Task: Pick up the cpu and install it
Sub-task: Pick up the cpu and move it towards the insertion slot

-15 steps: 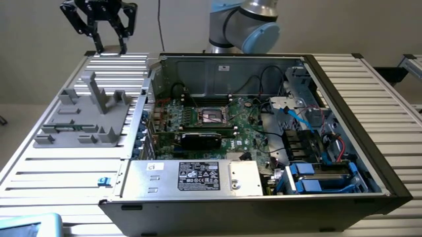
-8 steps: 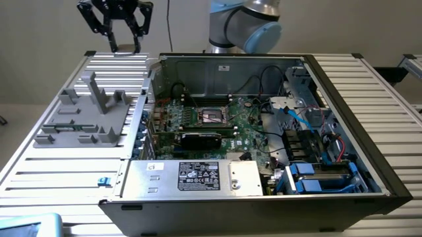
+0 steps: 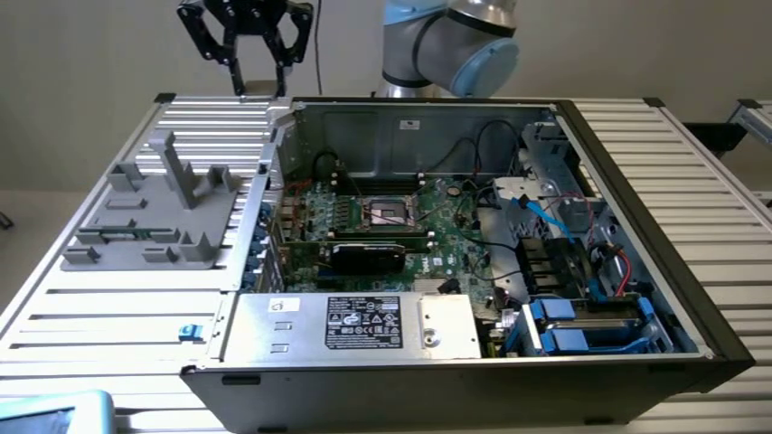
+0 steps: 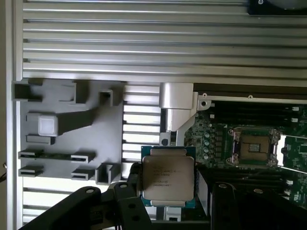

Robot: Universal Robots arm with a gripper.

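Where the closed jaws of the gripper [image 3: 259, 86] clamp it by two edges, the cpu [image 4: 168, 178] hangs raised at the exterior view's upper left, above the ribbed table [image 3: 108, 316]. The socket [image 3: 389, 212] sits centre frame, inside the open computer case [image 3: 410, 136].

Silver-grey arm [image 3: 414, 41] with pale blue joint cap [image 3: 485, 61], black claw [image 3: 260, 88] of jointed linkage bars [image 4: 67, 208], round pivot screws [image 4: 89, 191]
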